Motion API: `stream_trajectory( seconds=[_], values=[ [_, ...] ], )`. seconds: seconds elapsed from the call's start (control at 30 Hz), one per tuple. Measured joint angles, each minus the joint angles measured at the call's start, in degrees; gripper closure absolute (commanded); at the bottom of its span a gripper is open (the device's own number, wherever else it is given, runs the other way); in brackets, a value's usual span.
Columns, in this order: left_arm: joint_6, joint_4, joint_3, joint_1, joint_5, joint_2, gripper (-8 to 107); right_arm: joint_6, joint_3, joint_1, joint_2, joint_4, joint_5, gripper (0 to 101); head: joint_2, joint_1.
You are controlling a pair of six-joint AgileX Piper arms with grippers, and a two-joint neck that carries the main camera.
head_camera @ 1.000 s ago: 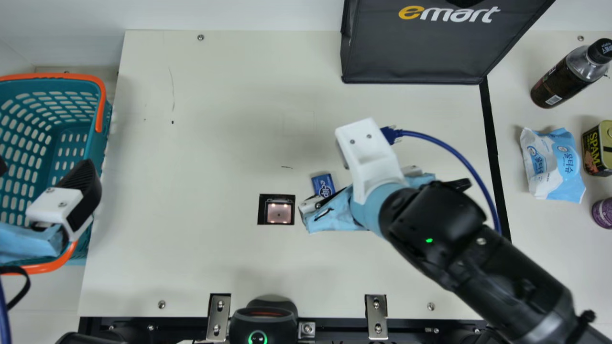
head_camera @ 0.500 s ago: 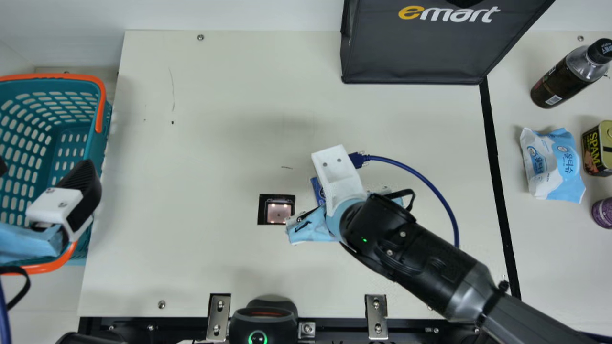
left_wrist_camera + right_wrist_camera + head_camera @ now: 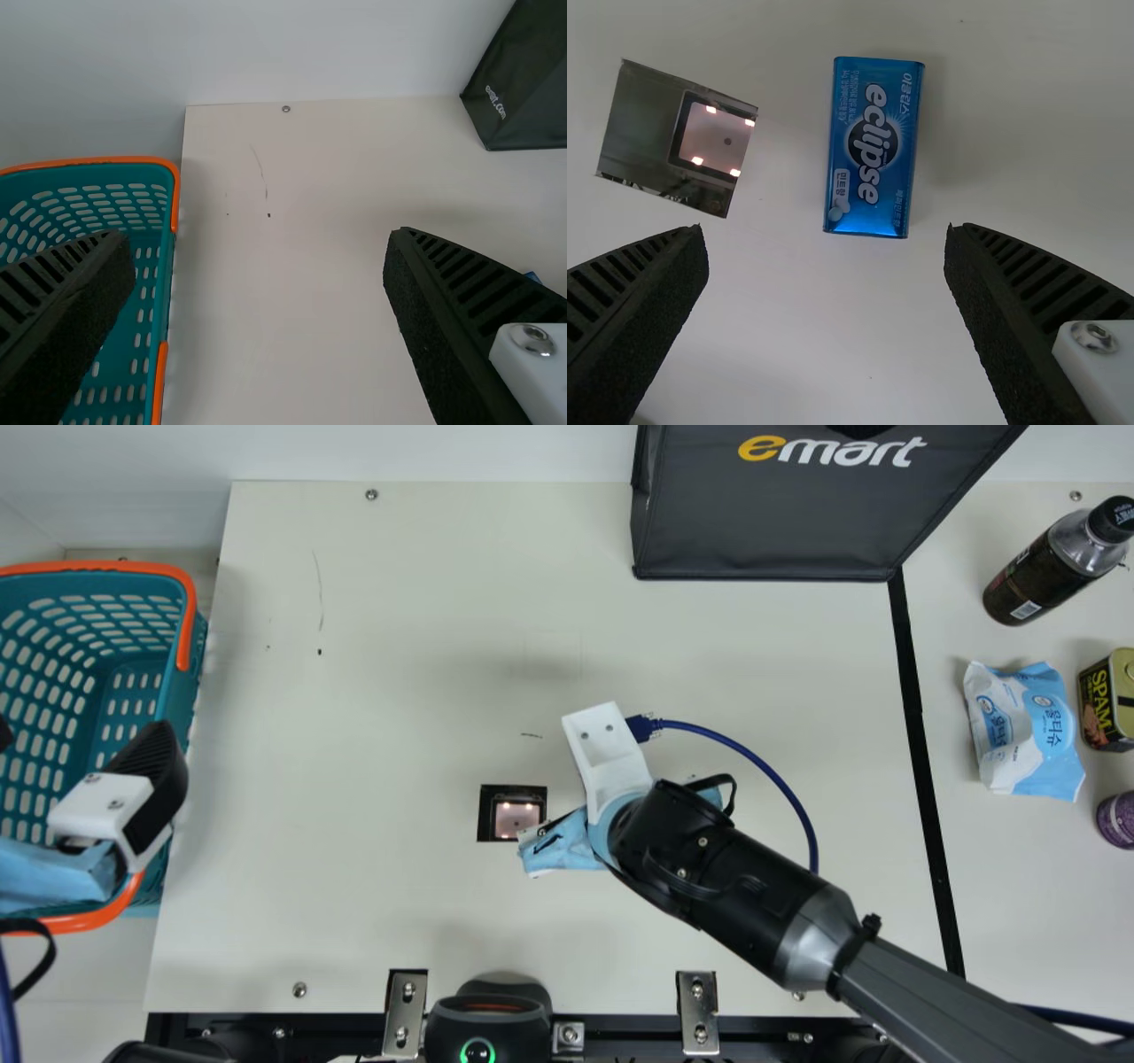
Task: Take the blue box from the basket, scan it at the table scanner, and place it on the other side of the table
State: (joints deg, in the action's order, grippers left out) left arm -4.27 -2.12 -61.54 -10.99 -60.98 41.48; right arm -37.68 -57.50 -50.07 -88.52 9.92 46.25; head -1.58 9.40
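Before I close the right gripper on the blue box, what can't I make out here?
- Blue box, underside: turned away from the camera, right wrist view.
- Scanner, one corner: covered by the right gripper, main view.
- Basket, far left part: cut off by main view's left edge.
- Black bag, top: cut off by main view's top edge.

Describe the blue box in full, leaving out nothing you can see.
The blue box is a small, slim rectangle with slightly rounded corners and a glossy blue surface that looks like metal. Large white lettering runs along its length over a dark round emblem, with smaller print and a pale label towards one end. It lies flat, printed face up, on the table, beside the scanner but apart from it. The open right hand is close by, neither finger touching it. No dent shows.
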Motion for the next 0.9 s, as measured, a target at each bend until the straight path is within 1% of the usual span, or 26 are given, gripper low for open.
stream_trajectory(
  seconds=[0.53,0.9],
  values=[
    [0.0,0.0,0.0,0.0,0.0,0.0,9,2.56,-0.68,2.94,-3.87,-1.33,-2.56,6,-0.09,0.0],
    [0.0,0.0,0.0,0.0,0.0,0.0,9,3.33,-1.24,3.96,-6.21,-1.74,-3.21,6,-0.09,0.0]
  ],
)
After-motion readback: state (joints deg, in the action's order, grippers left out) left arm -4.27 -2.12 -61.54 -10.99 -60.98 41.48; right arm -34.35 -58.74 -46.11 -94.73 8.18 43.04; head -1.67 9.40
